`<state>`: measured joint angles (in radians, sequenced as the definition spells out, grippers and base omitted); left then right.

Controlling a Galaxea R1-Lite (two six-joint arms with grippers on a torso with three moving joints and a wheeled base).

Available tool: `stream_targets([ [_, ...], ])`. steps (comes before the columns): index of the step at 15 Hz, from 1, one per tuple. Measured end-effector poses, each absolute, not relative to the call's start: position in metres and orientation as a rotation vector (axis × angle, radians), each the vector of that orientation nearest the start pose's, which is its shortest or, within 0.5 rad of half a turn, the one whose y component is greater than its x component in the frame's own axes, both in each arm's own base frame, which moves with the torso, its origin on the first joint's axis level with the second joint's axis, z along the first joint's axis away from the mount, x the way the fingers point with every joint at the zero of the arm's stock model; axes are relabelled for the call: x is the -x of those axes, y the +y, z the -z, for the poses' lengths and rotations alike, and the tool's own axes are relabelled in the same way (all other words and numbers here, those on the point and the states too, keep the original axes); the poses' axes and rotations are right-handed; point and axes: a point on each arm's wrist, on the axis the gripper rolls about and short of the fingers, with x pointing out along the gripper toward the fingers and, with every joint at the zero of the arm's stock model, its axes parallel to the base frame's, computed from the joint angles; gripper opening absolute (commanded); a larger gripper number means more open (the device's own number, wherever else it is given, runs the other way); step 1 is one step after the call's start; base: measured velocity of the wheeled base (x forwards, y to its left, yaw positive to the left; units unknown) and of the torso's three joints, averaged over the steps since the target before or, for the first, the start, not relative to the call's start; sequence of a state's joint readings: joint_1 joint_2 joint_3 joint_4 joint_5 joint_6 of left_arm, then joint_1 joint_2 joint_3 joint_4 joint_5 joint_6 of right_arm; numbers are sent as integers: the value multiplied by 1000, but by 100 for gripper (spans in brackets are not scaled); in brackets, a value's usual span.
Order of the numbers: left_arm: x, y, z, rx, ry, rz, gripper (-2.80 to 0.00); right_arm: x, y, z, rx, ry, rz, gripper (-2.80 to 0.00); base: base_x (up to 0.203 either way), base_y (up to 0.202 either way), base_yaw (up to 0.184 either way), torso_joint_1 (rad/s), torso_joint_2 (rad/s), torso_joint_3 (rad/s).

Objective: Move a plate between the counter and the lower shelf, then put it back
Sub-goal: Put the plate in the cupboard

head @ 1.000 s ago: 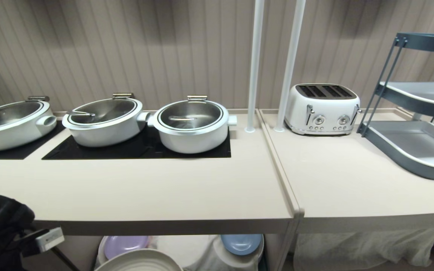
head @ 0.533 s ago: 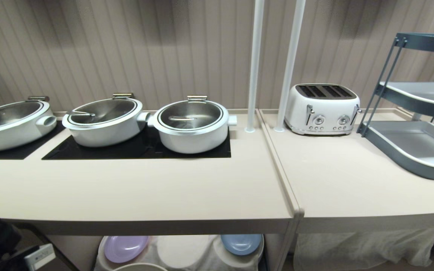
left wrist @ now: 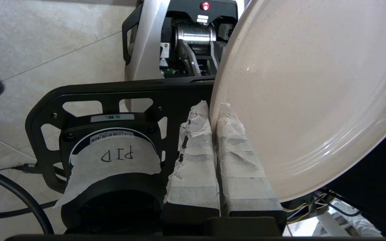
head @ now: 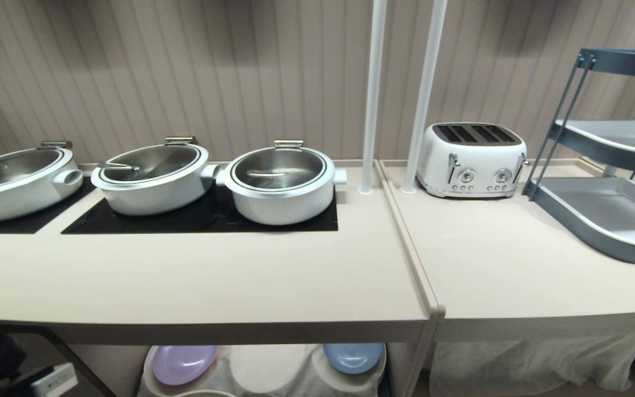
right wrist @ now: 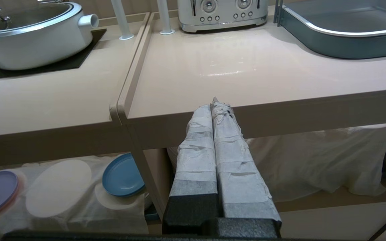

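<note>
Counter (head: 229, 286) top bare along the front, I have the left gripper (left wrist: 213, 110) clenched on the plate (left wrist: 313, 93) rim, low below frame bottom; next I judge: raise it over the edge, right gripper (right wrist: 214, 103) pressed shut, parked.

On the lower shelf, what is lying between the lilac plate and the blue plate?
Only a bare round mound of white cloth lies between the lilac plate and blue plate, shown in head and right wrist views.

Your bench (head: 213, 281) lies bare in front of the pots (head: 281, 184). Below it, the middle mound (head: 265, 366) sits free between the lilac plate (head: 183, 364) and blue plate (head: 353, 357).
</note>
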<state>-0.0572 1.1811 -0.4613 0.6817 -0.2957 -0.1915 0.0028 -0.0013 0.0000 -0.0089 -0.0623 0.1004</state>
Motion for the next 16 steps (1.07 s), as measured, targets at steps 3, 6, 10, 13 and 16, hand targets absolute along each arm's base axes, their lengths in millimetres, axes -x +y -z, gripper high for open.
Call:
stream_targets([
  [3, -78, -11, -117, 324, 1425, 161, -280, 23, -1, -76, -101, -13, 59, -280, 0, 0, 0, 0, 0, 0],
  [6, -72, -11, -114, 323, 1426, 162, -280, 23, -1, -76, -101, -13, 59, -280, 0, 0, 0, 0, 0, 0],
  [10, -70, -11, -114, 322, 1420, 163, -280, 23, -1, -76, -101, -13, 59, -280, 0, 0, 0, 0, 0, 0],
  [13, -70, -11, -114, 322, 1420, 164, -280, 23, -1, -76, -101, -13, 59, -280, 0, 0, 0, 0, 0, 0],
  [16, -69, -11, -113, 323, 1423, 159, -280, 23, -1, -76, -101, -13, 59, -280, 0, 0, 0, 0, 0, 0],
])
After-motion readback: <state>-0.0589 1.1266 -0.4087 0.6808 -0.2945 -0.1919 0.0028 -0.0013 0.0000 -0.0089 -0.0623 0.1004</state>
